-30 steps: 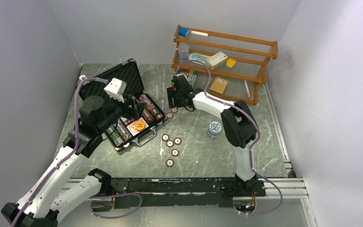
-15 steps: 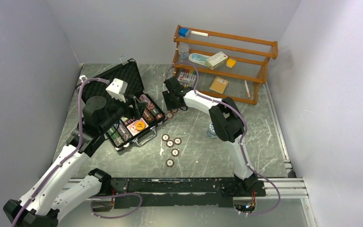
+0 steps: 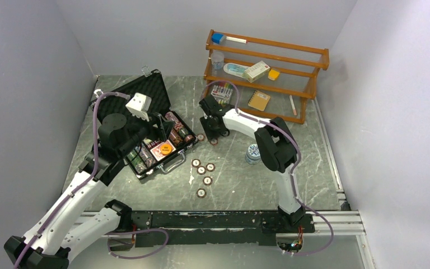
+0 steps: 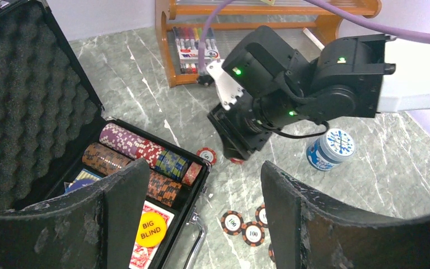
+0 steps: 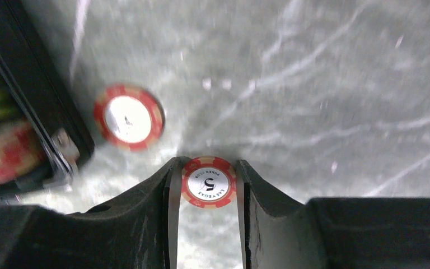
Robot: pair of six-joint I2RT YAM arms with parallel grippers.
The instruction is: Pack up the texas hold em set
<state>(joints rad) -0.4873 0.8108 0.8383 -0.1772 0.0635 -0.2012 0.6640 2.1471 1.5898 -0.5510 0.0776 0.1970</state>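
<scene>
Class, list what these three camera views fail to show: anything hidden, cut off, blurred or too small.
Top view: the red chip gripped by the right claw is partly hidden beneath it.
Right wrist view: the loose chip's number is blurred.
Left wrist view: the left claw's fingers cover part of the case; the top edge cuts off the shelf.

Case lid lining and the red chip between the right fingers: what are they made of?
The lid lining looks like dark foam, matte, given its egg-crate bumps. The red chip is likely plastic or clay composite, with a smooth printed centre label; which one is unclear.
</scene>
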